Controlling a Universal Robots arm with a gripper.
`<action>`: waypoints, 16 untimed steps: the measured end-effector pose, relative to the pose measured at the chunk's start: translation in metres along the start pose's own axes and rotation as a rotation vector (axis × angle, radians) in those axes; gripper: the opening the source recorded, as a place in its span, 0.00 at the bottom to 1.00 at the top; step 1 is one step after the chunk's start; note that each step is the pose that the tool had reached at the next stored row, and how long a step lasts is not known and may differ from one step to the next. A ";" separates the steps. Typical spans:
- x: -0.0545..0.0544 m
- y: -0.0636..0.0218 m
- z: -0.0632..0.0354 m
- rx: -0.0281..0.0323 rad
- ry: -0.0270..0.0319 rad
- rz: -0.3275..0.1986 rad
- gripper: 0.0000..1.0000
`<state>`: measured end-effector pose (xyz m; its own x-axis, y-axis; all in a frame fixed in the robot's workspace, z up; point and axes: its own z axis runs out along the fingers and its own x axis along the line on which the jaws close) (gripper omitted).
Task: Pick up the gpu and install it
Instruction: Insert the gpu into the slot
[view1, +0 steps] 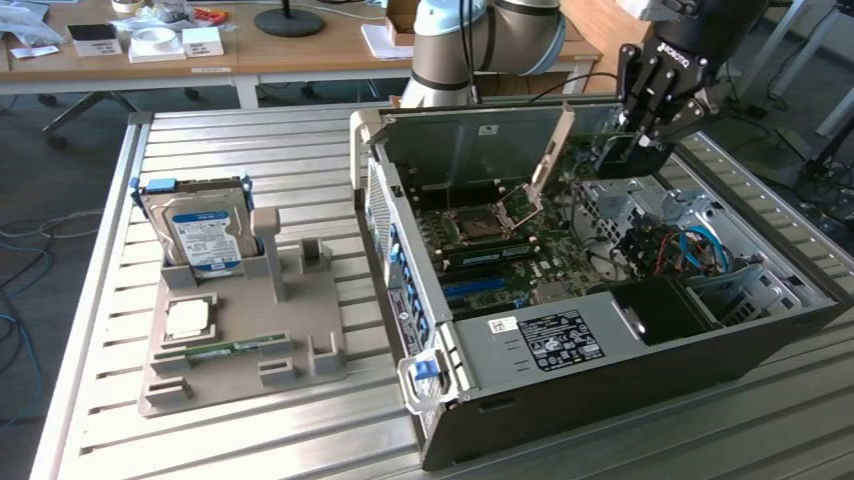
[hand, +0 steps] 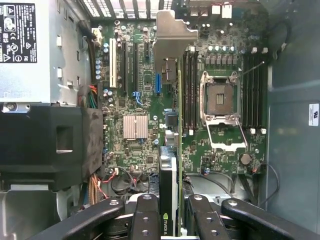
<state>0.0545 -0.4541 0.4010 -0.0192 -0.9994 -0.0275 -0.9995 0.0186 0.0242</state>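
The claw (hand: 170, 225) is closed on the gpu (hand: 169, 170). Its black fingers (hand: 145, 220) press on the two flat sides of the card, and the jaws stand only as wide as the card is thick. The gpu is seen from its edge: a thin card with a dark face, a green board along one side and a small NVIDIA mark near the fingers. At the end far from the claw there is a pale metal bracket (hand: 172, 35). The card hangs inside the open computer case (view1: 747, 340), above the green motherboard (hand: 135, 100). It is between the long slots and the CPU socket (hand: 220, 100). I cannot tell whether it touches a slot.

In the exterior view the arm (view1: 474, 40) stands behind the case, and its black wrist (view1: 694, 40) leans down into the far corner at the exterior view's right.

The fingers are matt black links with round bolt heads. Beside the card is a small ribbed silver heat sink (hand: 135, 126). The case lies on a bench (view1: 240, 440) of pale metal slats. On the exterior view's left a grey moulded holder (view1: 227, 380) keeps a hard drive (view1: 200, 230) upright.
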 end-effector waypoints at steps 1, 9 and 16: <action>0.000 0.0010 0.0005 0.0030 0.0000 -0.002 0.27; 0.000 0.0096 0.0019 0.0097 0.0002 -0.005 0.27; 0.000 0.0218 0.0034 0.0098 0.0001 -0.005 0.27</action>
<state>0.0326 -0.4539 0.3981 -0.0146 -0.9995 -0.0275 -0.9998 0.0142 0.0144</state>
